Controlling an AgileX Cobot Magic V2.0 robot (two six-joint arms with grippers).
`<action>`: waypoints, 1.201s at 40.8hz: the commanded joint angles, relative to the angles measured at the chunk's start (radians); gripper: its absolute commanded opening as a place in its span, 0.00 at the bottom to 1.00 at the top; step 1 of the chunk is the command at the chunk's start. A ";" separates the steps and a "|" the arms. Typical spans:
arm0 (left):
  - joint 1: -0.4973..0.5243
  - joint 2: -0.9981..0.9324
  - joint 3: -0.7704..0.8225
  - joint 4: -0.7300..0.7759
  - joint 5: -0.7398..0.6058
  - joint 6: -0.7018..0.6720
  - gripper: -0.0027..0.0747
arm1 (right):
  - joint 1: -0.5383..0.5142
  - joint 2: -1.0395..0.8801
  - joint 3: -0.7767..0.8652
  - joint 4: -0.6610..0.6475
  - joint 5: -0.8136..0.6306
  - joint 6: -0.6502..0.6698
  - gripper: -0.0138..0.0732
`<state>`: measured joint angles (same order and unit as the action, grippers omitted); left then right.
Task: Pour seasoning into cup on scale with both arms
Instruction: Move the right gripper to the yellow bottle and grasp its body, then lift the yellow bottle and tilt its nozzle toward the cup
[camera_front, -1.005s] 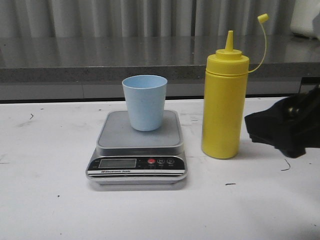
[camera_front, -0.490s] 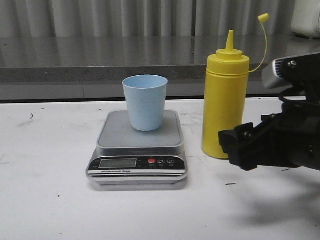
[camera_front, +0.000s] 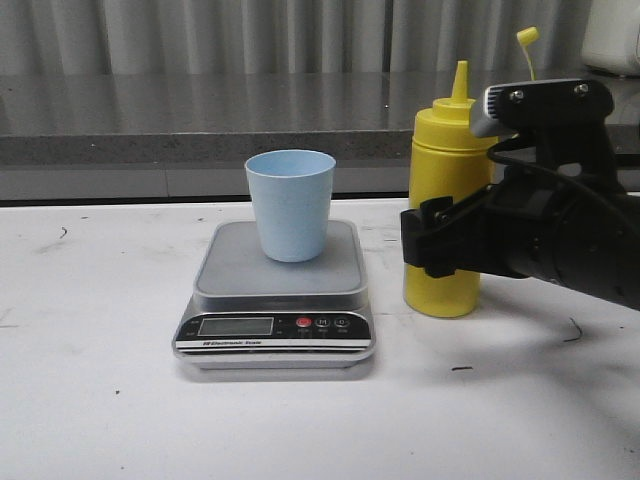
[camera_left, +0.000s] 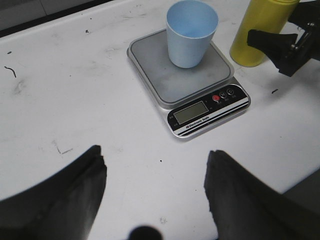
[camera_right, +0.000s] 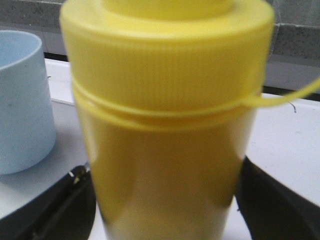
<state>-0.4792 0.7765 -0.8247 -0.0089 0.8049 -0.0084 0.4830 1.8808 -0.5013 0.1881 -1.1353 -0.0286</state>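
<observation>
Seasoning half-hidden behind r. pincer

Even, dim indoor light; soft shadows on the table; close-up seasoning bottle blurred.

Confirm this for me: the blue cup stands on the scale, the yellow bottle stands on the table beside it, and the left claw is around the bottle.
One thing is wrong: the right claw, not the left, is around the yellow bottle, as the front view shows. The left claw hangs open, away from it. The blue cup does stand on the scale, with the bottle beside it on the table.
</observation>
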 joint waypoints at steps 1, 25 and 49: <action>-0.007 -0.003 -0.025 -0.002 -0.071 -0.004 0.57 | -0.006 -0.014 -0.044 0.000 -0.155 0.001 0.84; -0.007 -0.003 -0.025 -0.002 -0.071 -0.004 0.57 | -0.007 0.024 -0.083 0.018 -0.143 0.008 0.52; -0.007 -0.003 -0.025 -0.002 -0.071 -0.004 0.57 | -0.075 -0.413 -0.166 0.020 0.595 -0.399 0.51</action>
<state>-0.4792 0.7765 -0.8247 -0.0089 0.8049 -0.0084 0.4285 1.5594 -0.6008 0.2186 -0.5744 -0.3279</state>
